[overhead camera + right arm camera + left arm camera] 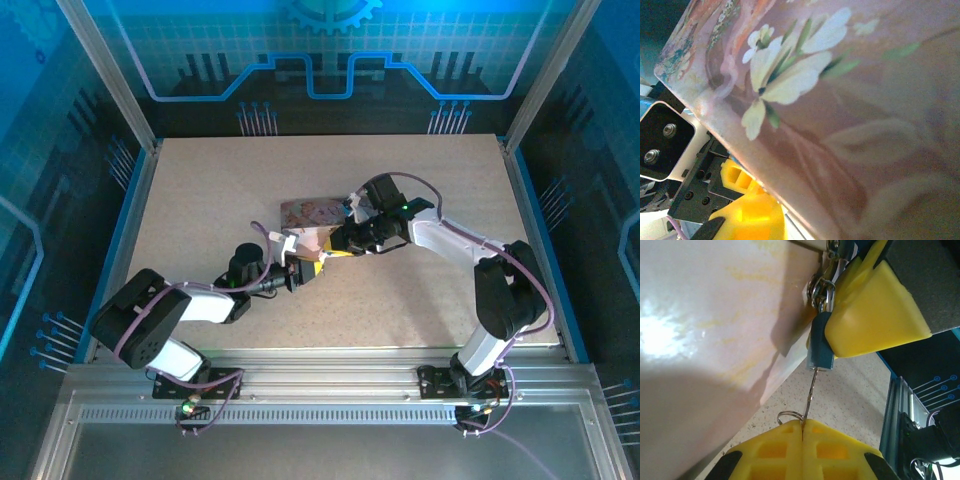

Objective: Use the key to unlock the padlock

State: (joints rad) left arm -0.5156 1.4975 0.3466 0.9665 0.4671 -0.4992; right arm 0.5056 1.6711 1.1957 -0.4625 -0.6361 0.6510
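Note:
The small bluish-grey padlock (817, 347) hangs by its silver shackle from the clasp of the pink floral box (715, 315). My right gripper (338, 247) is shut on the padlock, one yellow finger (875, 310) pressed against its side. The thin dark key (811, 390) runs from the padlock's underside down into my left gripper (802, 422), which is shut on the key's head beside a small wire ring. From above, both grippers meet at the box's (312, 213) near edge, left gripper (303, 272) below the right. The right wrist view holds the box's flowered face (840, 100) and a yellow finger (747, 215).
The box lies mid-table on the speckled beige tabletop (200, 200). A blue frame rail (890, 405) borders the table's side, and an aluminium rail (330, 385) carries both arm bases at the near edge. Dark blue-patterned walls stand round the back and sides.

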